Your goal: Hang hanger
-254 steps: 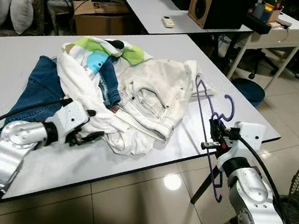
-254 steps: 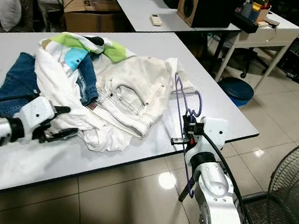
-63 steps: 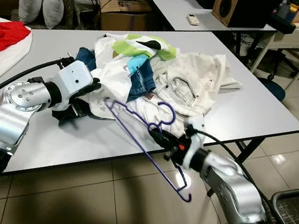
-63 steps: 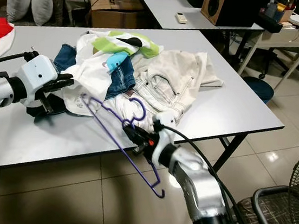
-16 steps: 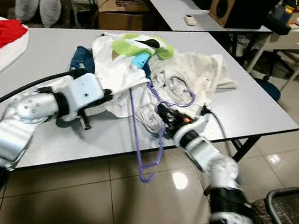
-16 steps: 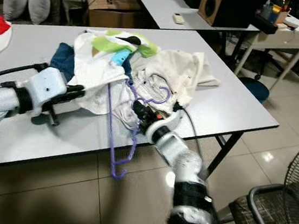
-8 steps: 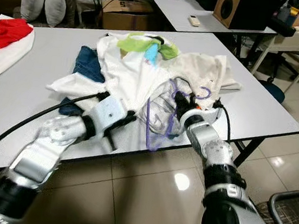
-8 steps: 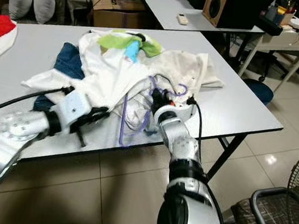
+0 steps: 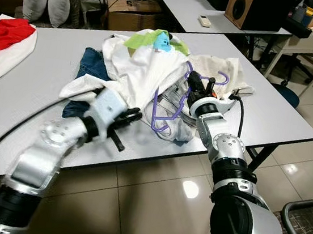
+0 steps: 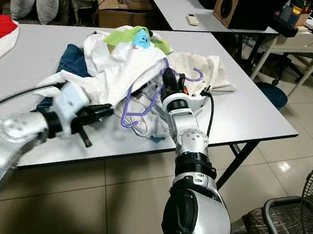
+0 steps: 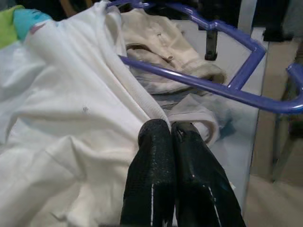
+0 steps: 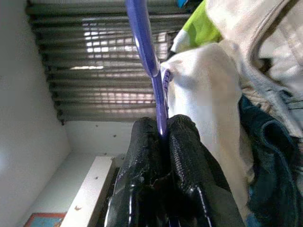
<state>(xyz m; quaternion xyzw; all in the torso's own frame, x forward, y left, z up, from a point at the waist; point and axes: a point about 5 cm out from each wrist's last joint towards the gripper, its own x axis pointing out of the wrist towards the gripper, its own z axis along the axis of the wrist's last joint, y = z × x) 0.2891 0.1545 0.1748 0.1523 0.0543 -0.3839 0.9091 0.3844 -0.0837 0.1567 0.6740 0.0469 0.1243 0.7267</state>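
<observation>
Two claws: right claw (image 12: 163, 137) on hanger (image 9: 169, 104).

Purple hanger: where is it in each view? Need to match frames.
Left eye view: purple hanger centre, over the clothes, held by the right gripper.
Right eye view: centre, slightly left.
Left wrist view: bar across the top.
Right wrist view: rod between the fingers.
Shared landmark: white garment.

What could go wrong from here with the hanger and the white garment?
1. The right gripper pinches only the thin wire of the purple hanger; it could twist or slip.
2. The left gripper holds just the white garment by its ribbed edge, which may pull free.
3. The hanger could snag the cream trousers.
</observation>
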